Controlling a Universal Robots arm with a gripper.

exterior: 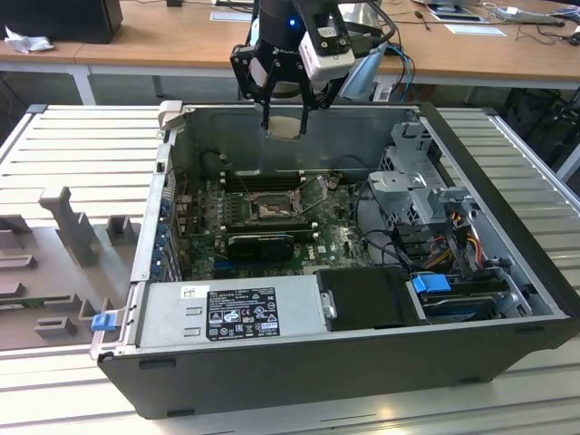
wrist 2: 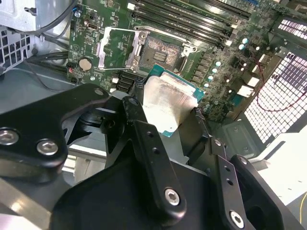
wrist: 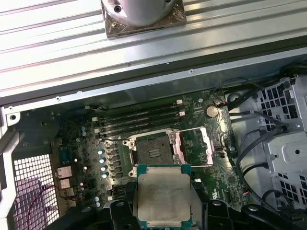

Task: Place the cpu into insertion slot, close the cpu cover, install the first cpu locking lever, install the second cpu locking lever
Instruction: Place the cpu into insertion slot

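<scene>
From where I stand, the arm hangs over the open computer case (exterior: 272, 381), which lies on its side on the ribbed metal table (exterior: 82, 145). The pincer (exterior: 285, 122) is closed on the cpu (exterior: 285, 129), one dark finger on each of two opposite edges, and the chip's pale metal top faces up toward the wrist. In the second wrist view the cpu (wrist 2: 168, 108) shows its green border between the fingers (wrist 2: 133, 112). It is held high, about level with the case's upper rim and well clear of the motherboard (exterior: 335, 240).

Down inside, the insertion slot (wrist: 152, 151) sits bare, its brownish pin field uncovered. The cpu cover (wrist: 194, 146) is swung open and lies just beside the slot, on the side toward the grey drive cage (exterior: 412, 181). The long black memory slots (wrist: 139, 120) run behind and in front of the slot. The power supply (exterior: 227, 313) takes up the near edge of the case.
</scene>
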